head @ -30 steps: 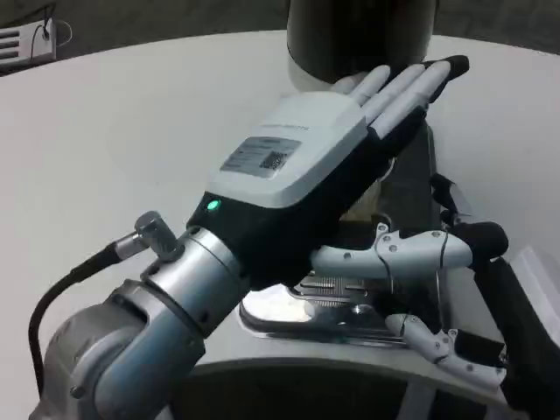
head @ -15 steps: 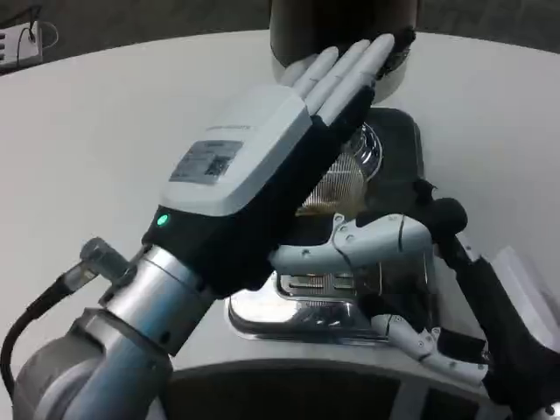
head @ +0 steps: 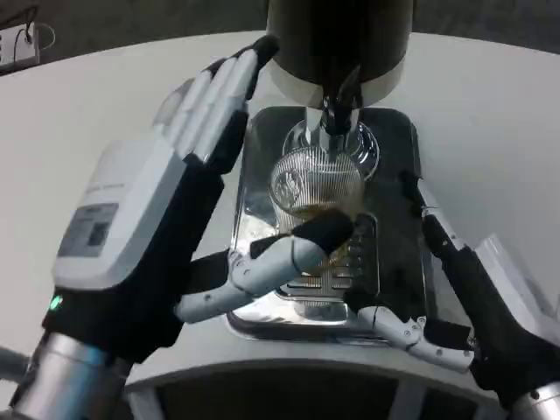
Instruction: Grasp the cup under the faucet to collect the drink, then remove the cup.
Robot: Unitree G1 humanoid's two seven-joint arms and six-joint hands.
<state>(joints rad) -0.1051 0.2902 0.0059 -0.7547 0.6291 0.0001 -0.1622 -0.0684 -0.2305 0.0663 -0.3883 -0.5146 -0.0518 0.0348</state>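
**Cup under the spout, neither hand on it yet**

I see the cup [head: 317, 197] standing at centre frame on the steel drip tray [head: 259, 166], directly below the faucet [head: 337, 112] of the dark dispenser [head: 339, 39] at the top edge. It is clear ribbed glass, upright, with what looks like a shallow layer of amber drink in its lower part; I cannot tell whether liquid is running now.

My left hand [head: 166, 219] fills the left half of the frame, fingers straight and apart, holding nothing. Its thumb reaches across the lower front of the cup, but I cannot tell whether it touches the glass. My right hand [head: 455, 289] sits at lower right beside the tray, fingers spread, apparently empty.

Risks as I judge them: the glass is smooth and ribbed, so a closing grip that lands off-centre could tip it or skid it along the tray, spilling the drink. The faucet hangs just above the rim, so lifting straight up would knock the cup against it; I would draw it toward the bottom of the frame first. The left hand also blocks much of my view, which makes judging finger placement harder.
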